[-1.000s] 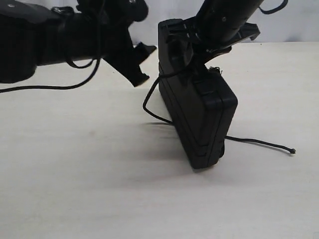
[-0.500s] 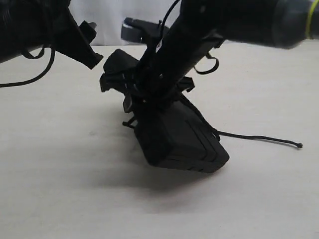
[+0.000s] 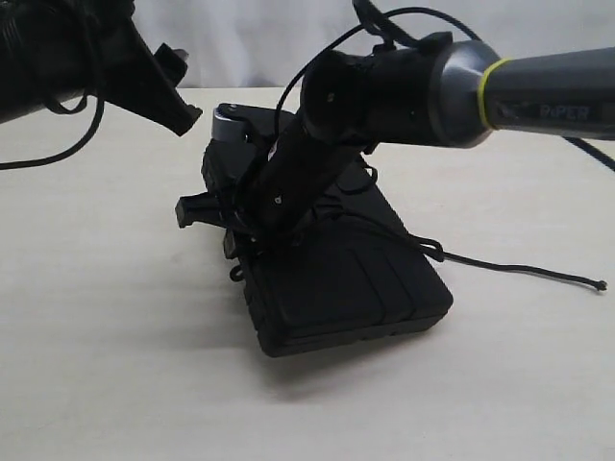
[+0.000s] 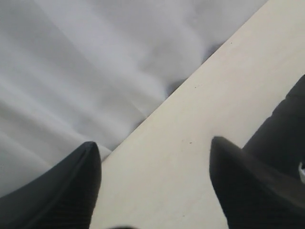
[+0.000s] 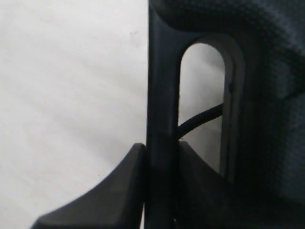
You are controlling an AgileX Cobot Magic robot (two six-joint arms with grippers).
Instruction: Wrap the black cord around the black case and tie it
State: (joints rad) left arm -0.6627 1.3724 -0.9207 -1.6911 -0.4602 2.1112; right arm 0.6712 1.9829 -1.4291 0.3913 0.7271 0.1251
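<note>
**Right Arm Clamps Case Handle as Cord Trails Over Table**

A pale wooden table fills the room's foreground, backed by a wall of white cloth. The right arm reaches in from the right and bends down across the middle, blocking sight of the far half of the black case. The case sits at the table's centre, ribbed lid up and closed, so nothing of its inside shows. Its near end rests on the tabletop; whether the far end is raised cannot be told behind the arm.

The right gripper has its two fingers pressed against either side of the thin bar of the case's handle, clamped on it. The left gripper hangs above the table's far left, well apart from the case, its fingers spread wide with only bare tabletop between them.

The black cord crosses the lid, drops over the case's right edge and runs out along the table to a small knotted tip. A short stretch of it also shows through the handle slot, just beside the clamped fingers. A thin robot cable loops over the right arm's wrist.
</note>
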